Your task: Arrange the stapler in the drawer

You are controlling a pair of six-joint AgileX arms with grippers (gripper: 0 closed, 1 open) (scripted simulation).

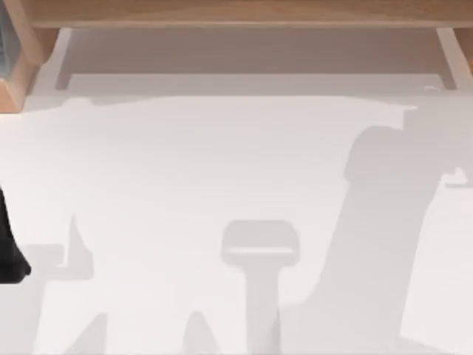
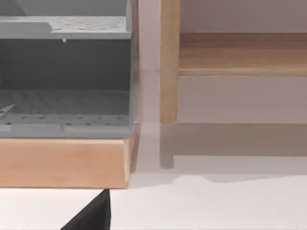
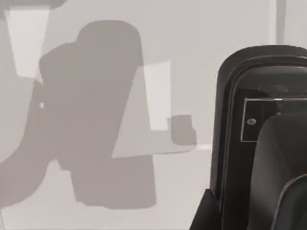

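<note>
The stapler is at my right gripper. Along the table's far edge stands an open light wooden frame, with its shadow on the white table beneath. A black part of my left arm (image 1: pixel 9 255) pokes in at the left edge of the table, well short of the wooden frame. In the left wrist view a black wedge of my left gripper (image 2: pixel 92 216) hangs over the white table, just in front of a wooden base. The right wrist view has the black rounded stapler over the bare table.
A grey perforated shelf unit (image 2: pixel 64 103) sits on a wooden base (image 2: pixel 62 163) at the far left corner. Beside it a wooden post (image 2: pixel 169 62) of the cabinet frame comes down to the table. Arm shadows fall across the white tabletop (image 1: pixel 185 163).
</note>
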